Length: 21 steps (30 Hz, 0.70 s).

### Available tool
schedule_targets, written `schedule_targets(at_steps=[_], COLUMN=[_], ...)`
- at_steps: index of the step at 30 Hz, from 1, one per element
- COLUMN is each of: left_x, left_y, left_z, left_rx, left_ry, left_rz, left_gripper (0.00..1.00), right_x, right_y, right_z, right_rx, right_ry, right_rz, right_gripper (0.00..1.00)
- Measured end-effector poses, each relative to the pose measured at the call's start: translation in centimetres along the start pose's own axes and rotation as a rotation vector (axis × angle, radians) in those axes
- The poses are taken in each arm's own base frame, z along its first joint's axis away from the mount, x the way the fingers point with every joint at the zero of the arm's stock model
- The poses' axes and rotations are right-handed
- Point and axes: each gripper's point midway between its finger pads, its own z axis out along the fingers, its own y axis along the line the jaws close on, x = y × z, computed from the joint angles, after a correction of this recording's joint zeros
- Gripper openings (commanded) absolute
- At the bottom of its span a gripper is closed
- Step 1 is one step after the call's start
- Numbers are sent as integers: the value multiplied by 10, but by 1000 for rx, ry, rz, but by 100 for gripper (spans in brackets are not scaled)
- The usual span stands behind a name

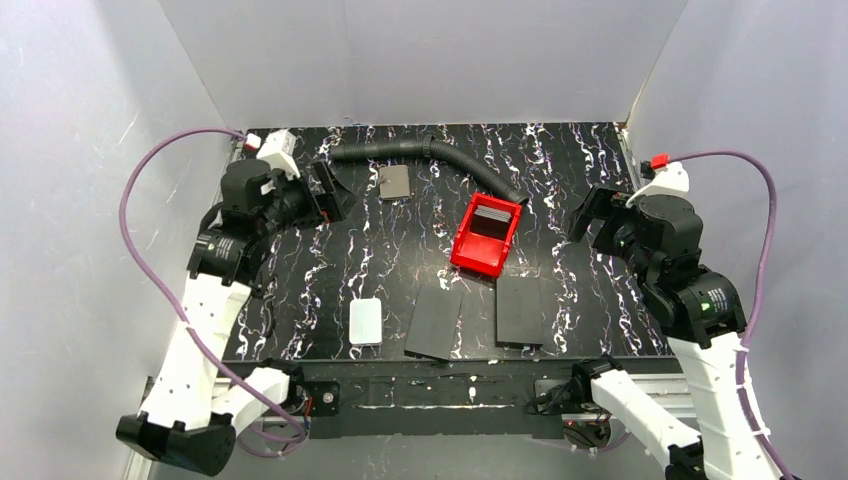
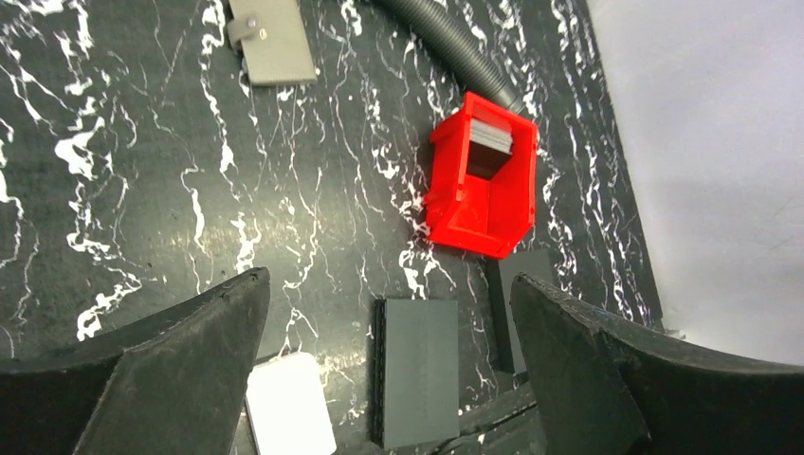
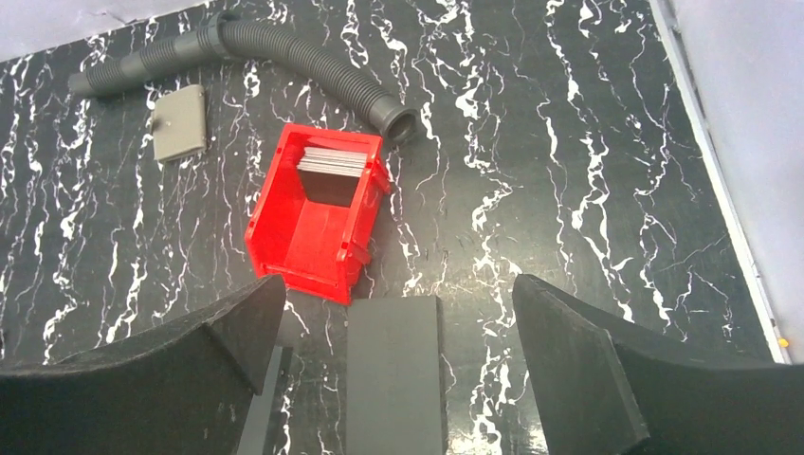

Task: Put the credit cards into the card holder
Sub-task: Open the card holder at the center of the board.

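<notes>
The credit cards are a striped pale stack standing at the far end of a red tray at mid-table. They also show in the left wrist view and the right wrist view. The card holder lies shut and flat on the table, behind and left of the tray; it also shows in the left wrist view and the right wrist view. My left gripper is open and empty, raised left of the holder. My right gripper is open and empty, raised right of the tray.
A black corrugated hose runs along the back to the tray's far end. Two flat black panels and a white rounded box lie near the front edge. White walls enclose the table on three sides.
</notes>
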Motion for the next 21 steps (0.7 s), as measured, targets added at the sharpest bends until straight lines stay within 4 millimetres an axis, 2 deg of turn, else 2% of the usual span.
schedule_targets(at_steps=[4,10,15,21], left_x=[14,40,55,55], left_y=[10,31,46,71], left_z=[23,73,132,209], left_rx=[-31,-85,-109,-163], left_ry=[89,243,355,420], left_rz=[-23,-91,-160,-152], left_gripper=[99,99,99,99], right_x=[11,30,54,54], right_y=[1,19,31,46], right_z=[4,20,33,37], right_rx=[-14,-95,-167,-243], right_ry=[29,99,166,168], right_rz=[-6,-16,-20,-13], right_gripper=[100,100,100,100])
